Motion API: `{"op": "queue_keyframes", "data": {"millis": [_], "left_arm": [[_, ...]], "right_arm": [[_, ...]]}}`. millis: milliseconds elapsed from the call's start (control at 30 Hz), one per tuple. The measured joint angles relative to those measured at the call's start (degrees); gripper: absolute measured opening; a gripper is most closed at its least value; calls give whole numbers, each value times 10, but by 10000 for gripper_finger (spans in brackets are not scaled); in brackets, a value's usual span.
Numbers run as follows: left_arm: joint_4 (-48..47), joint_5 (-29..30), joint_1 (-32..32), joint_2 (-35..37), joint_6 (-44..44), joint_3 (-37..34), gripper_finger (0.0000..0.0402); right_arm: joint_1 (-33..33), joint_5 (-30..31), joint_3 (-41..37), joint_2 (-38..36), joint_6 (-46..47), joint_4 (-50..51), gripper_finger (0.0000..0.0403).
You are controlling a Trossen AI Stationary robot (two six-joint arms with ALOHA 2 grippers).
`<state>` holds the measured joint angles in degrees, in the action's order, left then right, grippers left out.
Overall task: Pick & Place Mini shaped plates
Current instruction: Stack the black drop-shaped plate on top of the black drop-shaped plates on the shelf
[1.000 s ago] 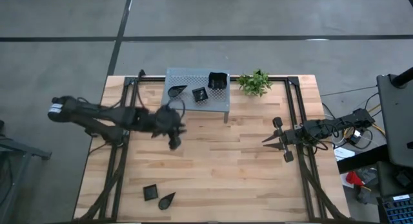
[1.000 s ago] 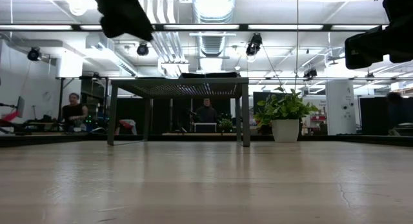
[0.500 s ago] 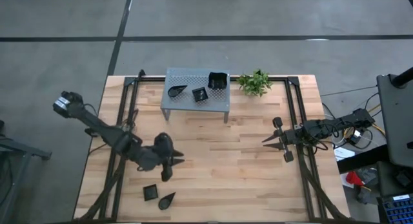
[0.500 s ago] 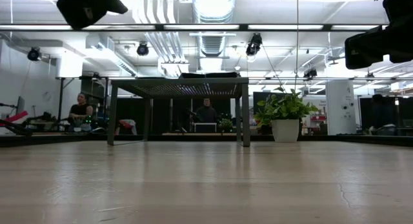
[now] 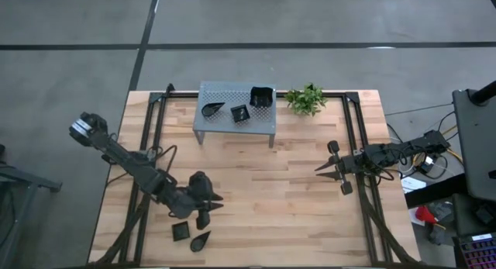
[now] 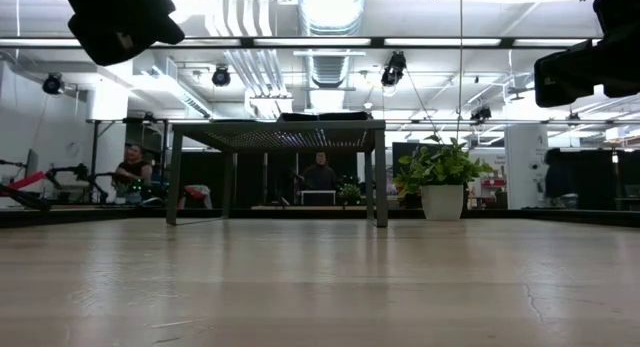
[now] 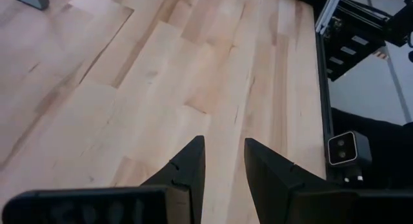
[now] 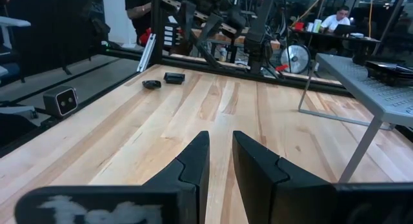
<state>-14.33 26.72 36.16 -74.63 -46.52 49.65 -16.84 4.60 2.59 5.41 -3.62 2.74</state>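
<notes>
Three black mini plates sit on the grey perforated shelf (image 5: 236,114): a leaf shape (image 5: 211,109), a tiny square (image 5: 239,113) and a larger square (image 5: 262,97). Two more lie flat on the wood near the table's near edge: a tiny square (image 5: 180,231) and a leaf shape (image 5: 200,240), also seen as the square (image 8: 174,77) and the leaf (image 8: 151,84). My left gripper (image 5: 206,210) (image 7: 219,146) hovers open just beyond these two, above the table and holding nothing. My right gripper (image 5: 319,167) (image 8: 219,139) waits at the table's right side, its fingers a narrow gap apart and empty.
A small green plant (image 5: 305,98) stands to the right of the shelf at the far edge. Black frame rails (image 5: 358,137) run along both sides of the table. Bare wood lies between the shelf and the near plates. People sit in the room beyond (image 6: 128,172).
My left gripper has swung from in front of the shelf toward the table's near edge, ending close to the two plates lying there. The plates and my right arm have kept still.
</notes>
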Motion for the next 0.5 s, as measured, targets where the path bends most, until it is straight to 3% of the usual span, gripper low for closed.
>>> {"op": "queue_keyframes", "data": {"millis": [500], "left_arm": [[50,-28,32,-42,-33,0,101]], "right_arm": [[0,0,0,0,0,0,63]]}}
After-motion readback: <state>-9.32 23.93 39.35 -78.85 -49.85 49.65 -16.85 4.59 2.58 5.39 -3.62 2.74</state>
